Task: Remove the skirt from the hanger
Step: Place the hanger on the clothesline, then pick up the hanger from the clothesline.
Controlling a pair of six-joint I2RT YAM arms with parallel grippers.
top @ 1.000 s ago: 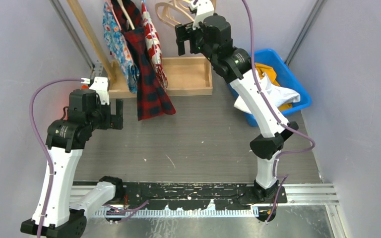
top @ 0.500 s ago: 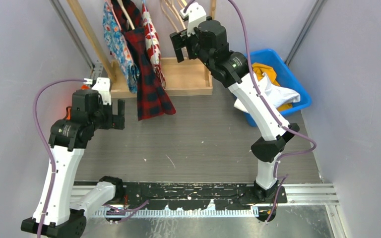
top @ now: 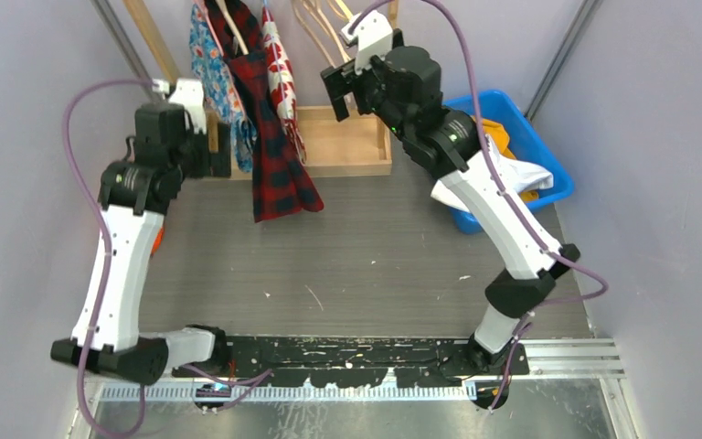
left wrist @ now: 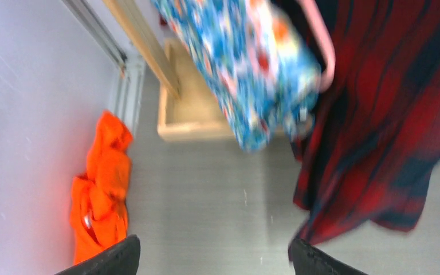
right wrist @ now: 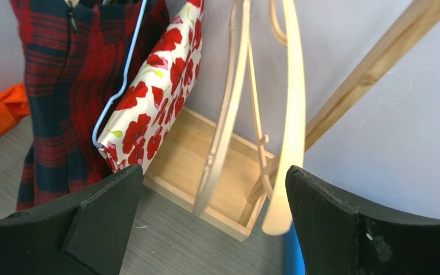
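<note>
Three garments hang on a wooden rack: a blue floral one, a red and dark plaid skirt and a white one with red poppies. My left gripper is open and empty, close beside the blue floral garment, with the plaid skirt to its right. My right gripper is open and empty, near bare wooden hangers. The right wrist view shows the plaid skirt and the poppy garment on a light blue hanger.
A wooden rack base tray sits at the back. A blue bin with yellow and white clothes stands at the right. An orange cloth lies on the floor by the left wall.
My left arm has risen and moved back toward the hanging garments. My right gripper has shifted slightly and stays by the bare hangers.
</note>
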